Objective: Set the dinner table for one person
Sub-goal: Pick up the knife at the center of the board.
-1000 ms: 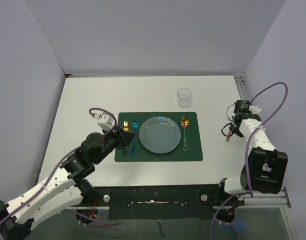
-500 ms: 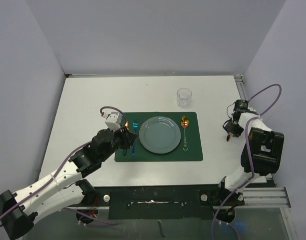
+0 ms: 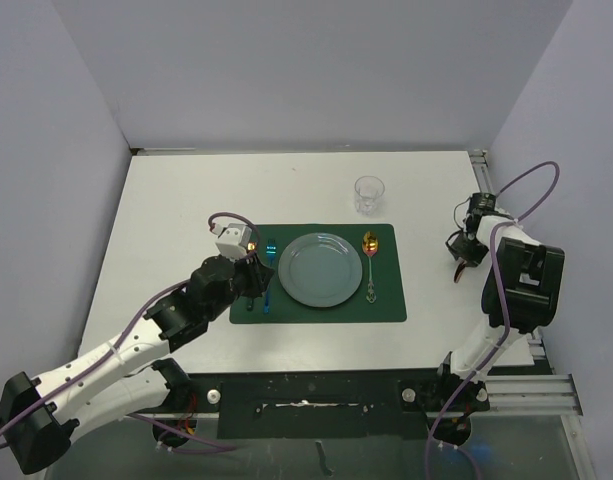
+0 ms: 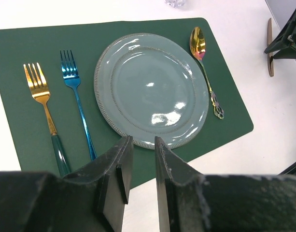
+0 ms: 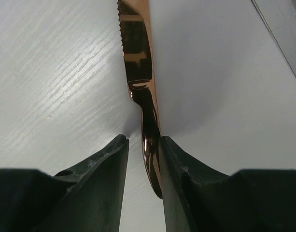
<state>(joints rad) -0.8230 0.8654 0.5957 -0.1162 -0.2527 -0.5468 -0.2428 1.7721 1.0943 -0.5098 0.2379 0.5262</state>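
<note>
The right gripper [image 5: 143, 139] is seen with its fingers parted a little around the handle of a copper knife [image 5: 135, 48]. The handle lies against one finger and a slit of white surface shows at the other, so no pinch is made. The knife is laid flat on the dinner table [image 5: 51, 72], its serrated blade stretched straight ahead of the fingertips.

The left gripper [image 4: 141, 141] is held over the fork side of a dark green placemat [image 4: 22, 130]. Its fingers are set a narrow gap apart, with nothing between them. Just ahead of the fingertips a grey-blue plate [image 4: 150, 89] is seated on the mat. On one side of the plate a blue fork [image 4: 77, 104] and, beyond it, a gold fork [image 4: 41, 99] are laid side by side, tines pointed away from the hand. On the other side a gold spoon [image 4: 205, 72] is laid with its bowl away. Farther ahead, off the mat, a clear glass [image 3: 369, 194] is stood upright. The knife is found well apart from this hand, past the spoon side of the mat. The table is spread beneath both hands.
</note>
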